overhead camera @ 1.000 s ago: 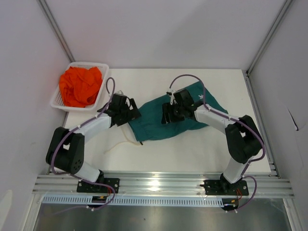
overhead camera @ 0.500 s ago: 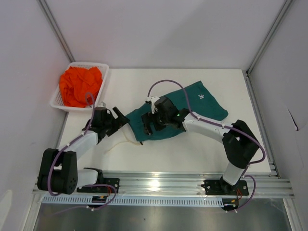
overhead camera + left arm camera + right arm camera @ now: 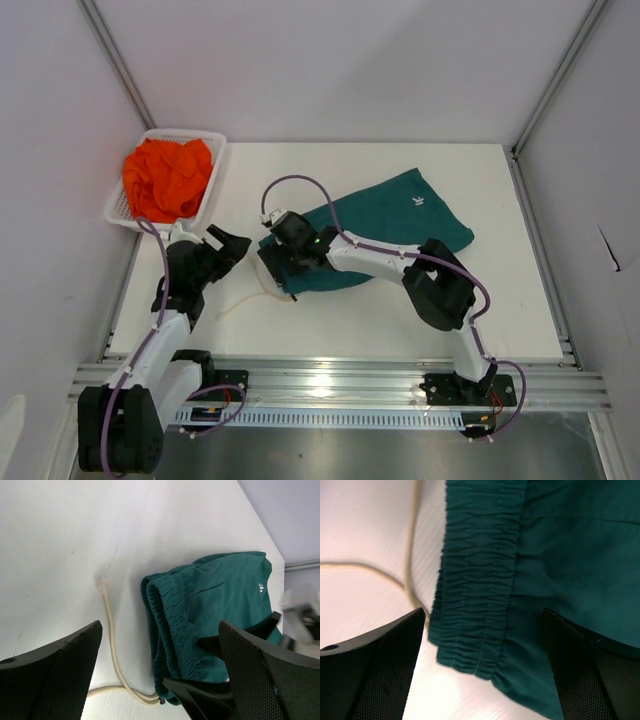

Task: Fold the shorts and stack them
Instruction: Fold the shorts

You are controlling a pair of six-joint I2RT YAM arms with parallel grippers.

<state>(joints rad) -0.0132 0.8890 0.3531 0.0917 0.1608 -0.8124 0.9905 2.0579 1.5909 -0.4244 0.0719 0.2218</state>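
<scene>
The right tool (image 3: 482, 616) hangs low with its 2 mesh-faced fingers (image 3: 375, 670) spread wide at the lower corners, gripping nothing. Between them lies the gathered waistband (image 3: 475, 580) of the teal shorts (image 3: 565, 550), flat on the white tabletop (image 3: 365, 525), with a cream drawstring (image 3: 410, 575) curling just left of its edge.

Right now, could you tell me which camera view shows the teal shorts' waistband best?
The right wrist view: the waistband is close up, gathers and stitching sharp. The left wrist view shows it smaller, partly behind the right gripper; the top view shows barely its edge.

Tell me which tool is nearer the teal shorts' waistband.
Right. The right tool hangs open directly above the waistband; the left tool is off to its left, over the table.
</scene>
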